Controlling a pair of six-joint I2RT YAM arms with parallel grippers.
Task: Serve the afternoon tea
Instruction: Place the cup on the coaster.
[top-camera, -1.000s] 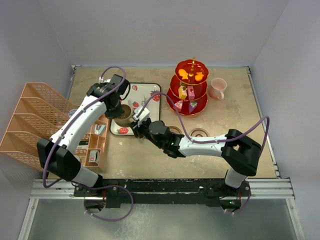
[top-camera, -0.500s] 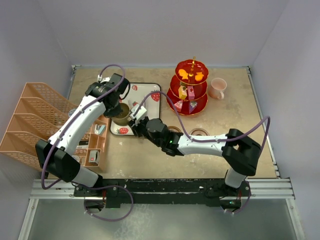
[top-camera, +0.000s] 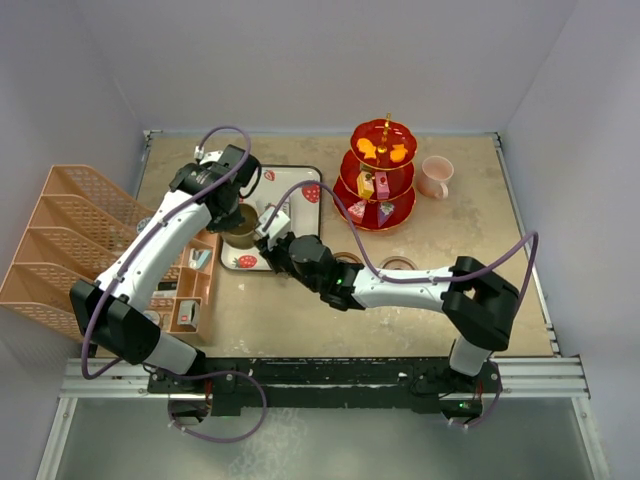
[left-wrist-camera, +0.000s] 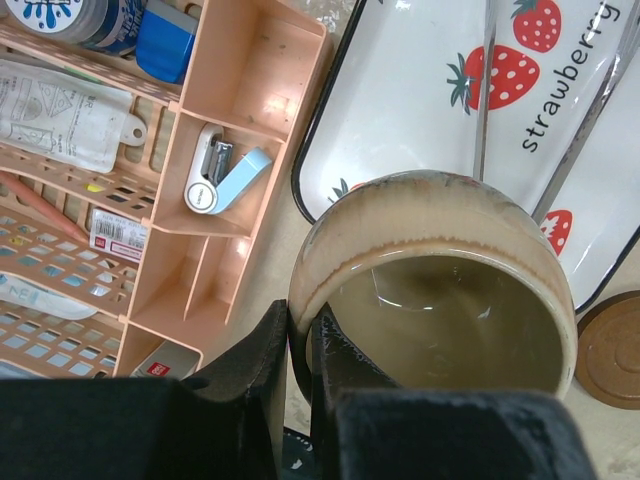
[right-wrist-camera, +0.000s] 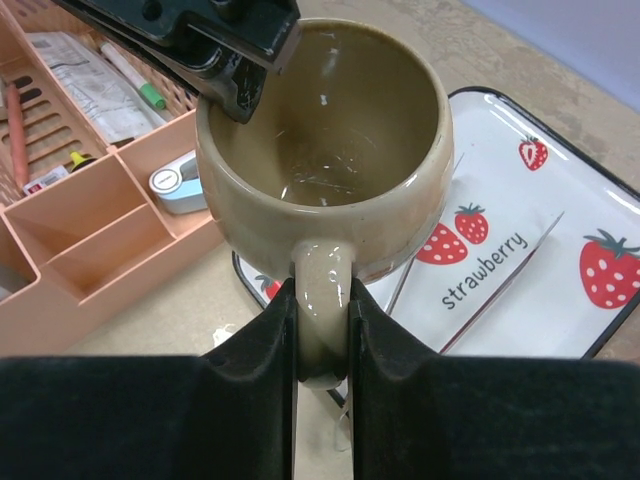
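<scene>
The olive-brown mug (top-camera: 243, 227) hangs above the strawberry tray's near left corner, held by both arms. My left gripper (left-wrist-camera: 298, 345) is shut on the mug's rim (left-wrist-camera: 320, 260), one finger inside and one outside. My right gripper (right-wrist-camera: 322, 310) is shut on the mug's handle (right-wrist-camera: 322, 295). The mug (right-wrist-camera: 325, 140) looks empty inside. The red three-tier stand (top-camera: 380, 185) with small toy sweets stands at the back right, with the pink mug (top-camera: 435, 177) beside it. Two round brown coasters (top-camera: 398, 266) lie in front of the stand, one partly hidden by my right arm; a coaster edge (left-wrist-camera: 610, 350) shows in the left wrist view.
The white strawberry tray (top-camera: 290, 195) holds long metal tweezers (right-wrist-camera: 500, 285). A peach desk organiser (top-camera: 70, 240) with pens and small items fills the left side, its compartments (left-wrist-camera: 230, 150) right next to the mug.
My right gripper moved a little towards the mug and closed on its handle. The left gripper kept its hold on the rim, and the mug barely moved.
</scene>
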